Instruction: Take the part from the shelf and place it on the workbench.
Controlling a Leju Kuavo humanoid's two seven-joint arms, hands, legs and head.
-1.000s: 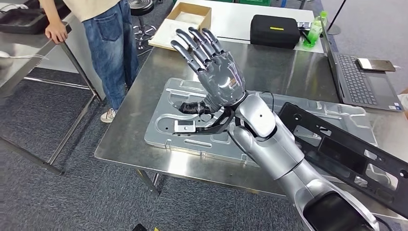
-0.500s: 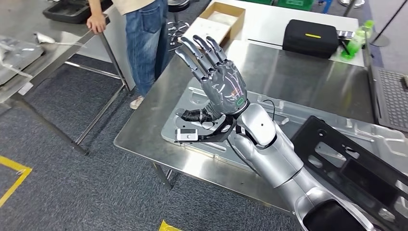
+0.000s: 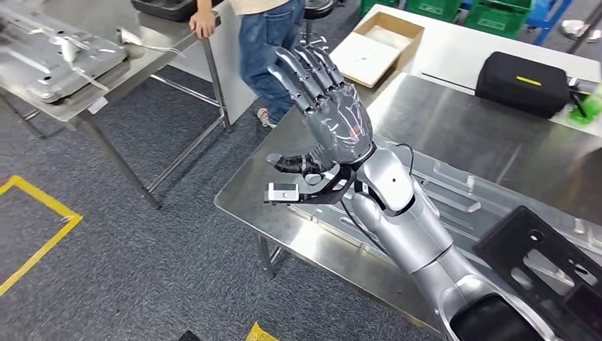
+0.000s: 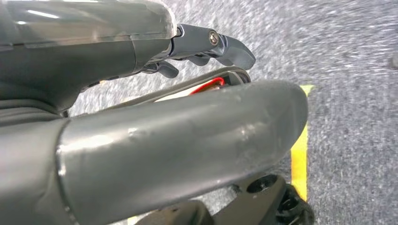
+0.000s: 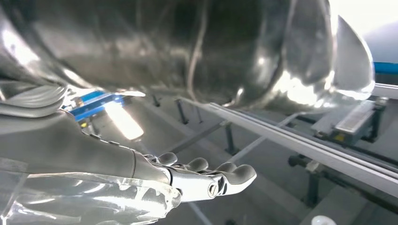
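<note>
At the near edge of the steel table [image 3: 454, 121], the right hand [image 3: 334, 117] is raised with its palm turned away. Its fingers [image 3: 302, 67] are spread straight and released, holding nothing. The left hand [image 4: 164, 140] hangs over grey carpet with a yellow floor line beside it. Its fingers show beyond the thick thumb, extended and open.

Two candidates for the part are visible, and I cannot say for certain which one the task means. A stamped panel [image 3: 468, 199] lies flat on the table directly under the right forearm, its long axis running from about 10 to 4 o'clock. By my reading it is already delivered. A similar sheet [image 3: 50, 60] lies on a side table [image 3: 92, 106] at about 10 o'clock from the raised hand, well apart from it across open carpet. Its length runs roughly 9 to 3 o'clock.

If that far sheet is the next one to fetch, it lies toward the left arm's side, though neither hand is near it. Walking would have to come before any reach.

Both pieces are thin pressed metal, dull silver, ribbed and embossed, with cut-outs and shallow raised rims. They look stiff but broad, so they are probably awkward for one hand. A black frame [image 3: 546, 249], matte with rectangular openings, lies on the table at 4 o'clock. A person [image 3: 266, 28] in jeans stands at 12 o'clock, with a hand on the side table.
</note>
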